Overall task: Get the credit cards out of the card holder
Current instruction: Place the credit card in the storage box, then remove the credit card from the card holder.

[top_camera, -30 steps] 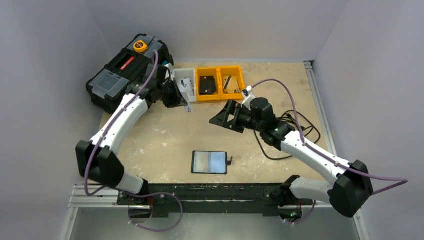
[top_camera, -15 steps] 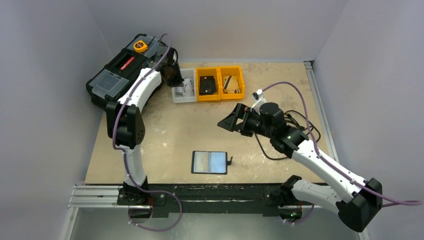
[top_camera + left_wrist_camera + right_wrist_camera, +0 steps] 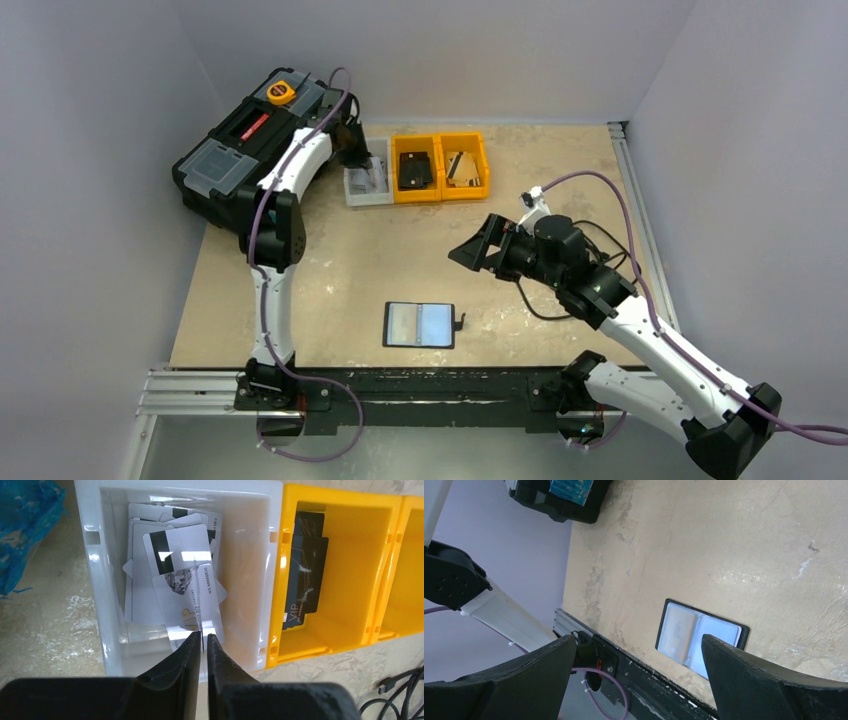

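Note:
The card holder (image 3: 419,324) lies open and flat near the table's front edge, also in the right wrist view (image 3: 668,626). No credit cards show in its two inner pockets. My right gripper (image 3: 478,250) hovers open above and to the right of it, nothing between its fingers (image 3: 638,645). My left gripper (image 3: 366,168) reaches over the white bin (image 3: 356,193) at the back. Its jaws (image 3: 204,639) stand a thin slit apart, with a white credit card (image 3: 209,592) edge-on between the fingertips. Several white cards (image 3: 175,550) lie loose in that bin (image 3: 95,580).
Two yellow bins (image 3: 440,167) stand right of the white one, the nearer holding black cards (image 3: 306,580). A large black toolbox (image 3: 250,140) with a yellow tape measure (image 3: 281,92) sits at the back left. Black cables (image 3: 590,250) lie beneath the right arm.
The left arm has stretched out from in front of the white bin to over it, carrying the card. The right arm has drawn back to the right, still open.

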